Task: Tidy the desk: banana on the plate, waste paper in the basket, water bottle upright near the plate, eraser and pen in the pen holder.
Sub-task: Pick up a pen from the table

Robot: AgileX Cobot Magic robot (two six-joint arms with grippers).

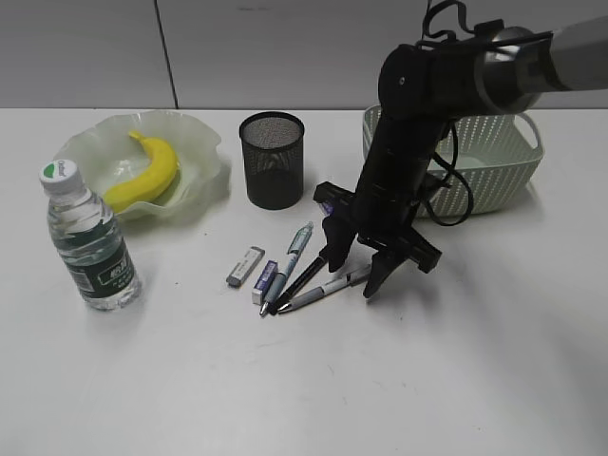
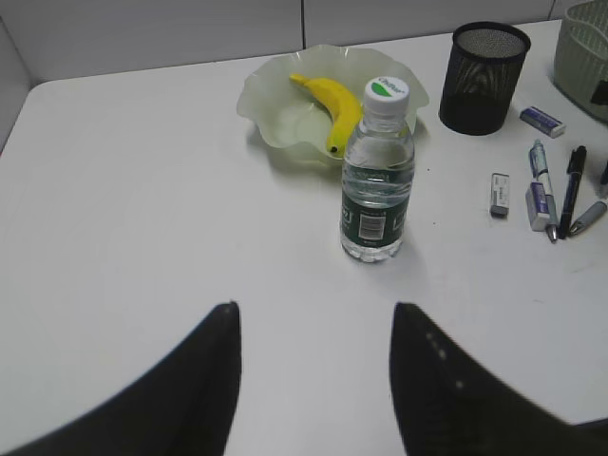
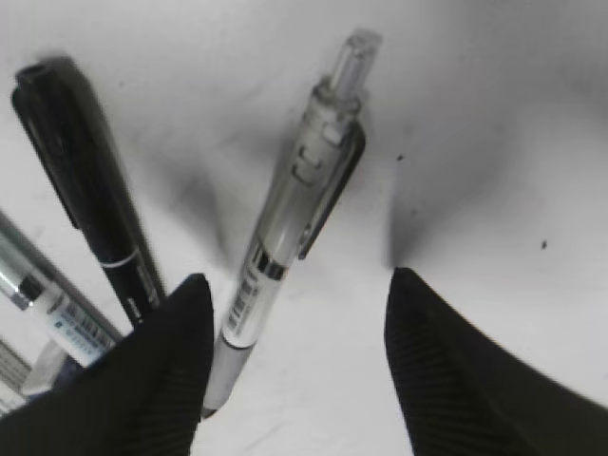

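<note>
Three pens lie side by side on the bench (image 1: 285, 380), and the right gripper (image 1: 353, 264) hangs low over the rightmost of them, the grey pen (image 3: 285, 228), its fingers (image 3: 446, 380) spread apart with nothing between them yet. In the right wrist view the grey pen lies nearer the left finger than the right, so the grasp would go better if the arm shifted a little to centre the barrel before closing. The black pen (image 3: 90, 190) lies just beside it on the left, and that finger looks likely to come down between the two; a straight descent would help it avoid nudging the neighbour.

The pen holder (image 1: 272, 160) stands behind the pens, near and unobstructed, with the basket (image 1: 494, 157) just beside the arm on its right. Lifting the pen well clear before swinging left should keep it off the holder's rim. Two erasers (image 1: 245, 266) lie left of the pens, apart from the gripper.

The banana (image 1: 152, 176) already rests on the plate (image 1: 204, 142), and the water bottle (image 1: 90, 242) stands upright near it. The left gripper (image 2: 313, 380) hovers open and empty over bare bench, well apart from the bottle.
</note>
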